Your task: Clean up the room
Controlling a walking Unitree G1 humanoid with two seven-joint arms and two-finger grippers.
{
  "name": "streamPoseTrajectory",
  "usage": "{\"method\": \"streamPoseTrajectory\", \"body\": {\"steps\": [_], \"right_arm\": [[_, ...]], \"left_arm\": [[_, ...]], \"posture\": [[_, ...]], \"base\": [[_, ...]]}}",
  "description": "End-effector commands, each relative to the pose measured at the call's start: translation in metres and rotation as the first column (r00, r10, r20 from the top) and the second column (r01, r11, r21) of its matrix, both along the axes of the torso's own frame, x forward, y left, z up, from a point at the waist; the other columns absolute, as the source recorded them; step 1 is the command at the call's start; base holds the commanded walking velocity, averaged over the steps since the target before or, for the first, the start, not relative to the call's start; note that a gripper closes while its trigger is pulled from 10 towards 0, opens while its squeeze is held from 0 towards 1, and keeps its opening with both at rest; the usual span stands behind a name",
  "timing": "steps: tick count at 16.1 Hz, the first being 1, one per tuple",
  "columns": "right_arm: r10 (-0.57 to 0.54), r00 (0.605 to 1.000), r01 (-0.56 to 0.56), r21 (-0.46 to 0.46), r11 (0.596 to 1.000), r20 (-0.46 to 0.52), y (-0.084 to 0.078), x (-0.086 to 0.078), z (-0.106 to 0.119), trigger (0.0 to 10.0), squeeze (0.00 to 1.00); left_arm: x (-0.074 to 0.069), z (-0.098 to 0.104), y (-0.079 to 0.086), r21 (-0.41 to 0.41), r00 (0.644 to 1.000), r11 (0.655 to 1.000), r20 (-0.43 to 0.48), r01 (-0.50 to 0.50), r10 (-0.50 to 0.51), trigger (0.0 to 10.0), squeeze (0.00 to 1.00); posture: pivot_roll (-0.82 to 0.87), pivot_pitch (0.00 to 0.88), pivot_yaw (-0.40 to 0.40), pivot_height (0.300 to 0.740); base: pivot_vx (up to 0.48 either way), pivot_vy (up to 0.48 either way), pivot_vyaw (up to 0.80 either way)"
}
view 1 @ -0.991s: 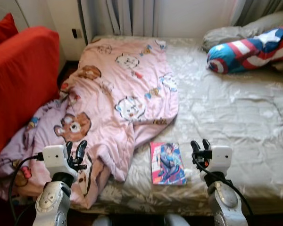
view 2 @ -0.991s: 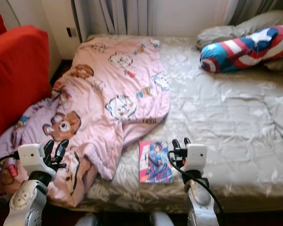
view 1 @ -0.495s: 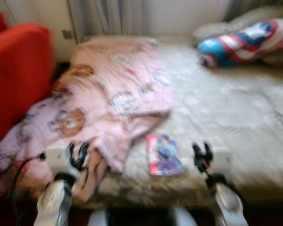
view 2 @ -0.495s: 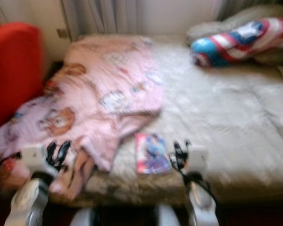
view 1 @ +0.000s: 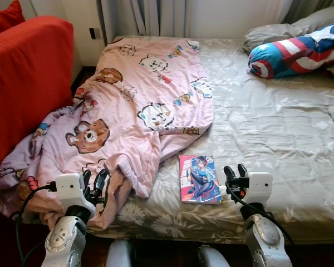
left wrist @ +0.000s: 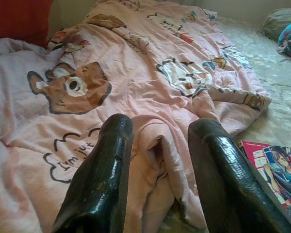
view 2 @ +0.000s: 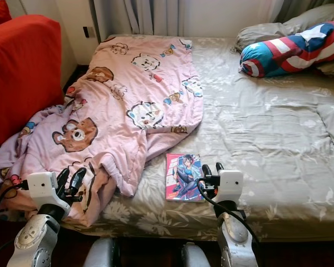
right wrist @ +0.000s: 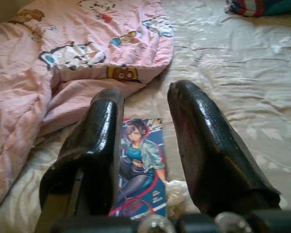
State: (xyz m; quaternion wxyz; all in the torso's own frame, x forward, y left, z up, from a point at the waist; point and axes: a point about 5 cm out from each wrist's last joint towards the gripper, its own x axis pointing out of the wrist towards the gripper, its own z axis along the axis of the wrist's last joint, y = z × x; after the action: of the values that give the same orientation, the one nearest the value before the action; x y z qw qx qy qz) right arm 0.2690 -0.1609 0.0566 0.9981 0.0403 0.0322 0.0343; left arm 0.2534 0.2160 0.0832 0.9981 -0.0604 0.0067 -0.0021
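Your book (view 1: 199,178) lies flat on the bed (view 1: 278,128) near its front edge, just beside the rumpled pink blanket (view 1: 133,111). It looks thin, light and glossy, likely slippery; you'd best pinch it at its near edge or spine. Your right gripper (view 1: 236,171) hovers just beside it, fingers parted, holding nothing. Your left gripper (view 1: 94,181) sits parted over the soft, floppy blanket, empty too.

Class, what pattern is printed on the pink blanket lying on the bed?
Cartoon bears and other animals on the pink blanket; clearest in the left eye view.
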Motion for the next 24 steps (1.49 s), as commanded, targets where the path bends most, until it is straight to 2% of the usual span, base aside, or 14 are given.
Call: {"method": "streamPoseTrajectory", "body": {"steps": [1, 4, 11, 14, 24], "right_arm": [[0.005, 1.0, -0.005, -0.004, 1.0, -0.01, 0.0002, -0.0007, -0.0023, 10.0, 0.0], [0.006, 1.0, -0.006, -0.003, 1.0, -0.015, 0.0001, -0.002, -0.003, 10.0, 0.0], [-0.04, 0.998, 0.04, 0.001, 0.999, -0.055, -0.0043, -0.0013, -0.0069, 10.0, 0.0], [-0.036, 0.998, 0.036, -0.001, 0.999, -0.043, -0.0042, -0.0007, -0.006, 10.0, 0.0], [-0.054, 0.998, 0.053, -0.013, 0.998, -0.038, -0.0065, -0.0016, -0.0061, 10.0, 0.0]], "left_arm": [[-0.0012, 0.0, -0.0001, -0.01, 1.0, 1.0, -0.003, 0.006, -0.006, 10.0, 0.0], [-0.0014, 0.0005, 0.0001, -0.012, 1.0, 1.0, -0.003, 0.006, -0.006, 10.0, 0.0], [-0.0027, 0.0008, 0.0026, -0.01, 1.0, 1.0, -0.004, 0.0, 0.0, 10.0, 0.0], [-0.0026, 0.0009, 0.0028, -0.002, 1.0, 1.0, -0.002, 0.0, 0.0, 10.0, 0.0], [-0.0041, 0.0004, 0.0015, -0.006, 1.0, 1.0, 0.004, -0.001, 0.001, 10.0, 0.0]], "posture": [[-0.04, 0.1, -0.028, 0.644], [-0.04, 0.112, -0.032, 0.644], [-0.04, 0.122, -0.03, 0.644], [-0.04, 0.122, -0.03, 0.625], [-0.04, 0.119, -0.033, 0.625]], "base": [[0.0, 0.0, 0.0], [0.0, 0.0, 0.0], [0.266, 0.0, 0.0], [0.0, 0.0, 0.0], [0.0, 0.0, 0.0]]}}
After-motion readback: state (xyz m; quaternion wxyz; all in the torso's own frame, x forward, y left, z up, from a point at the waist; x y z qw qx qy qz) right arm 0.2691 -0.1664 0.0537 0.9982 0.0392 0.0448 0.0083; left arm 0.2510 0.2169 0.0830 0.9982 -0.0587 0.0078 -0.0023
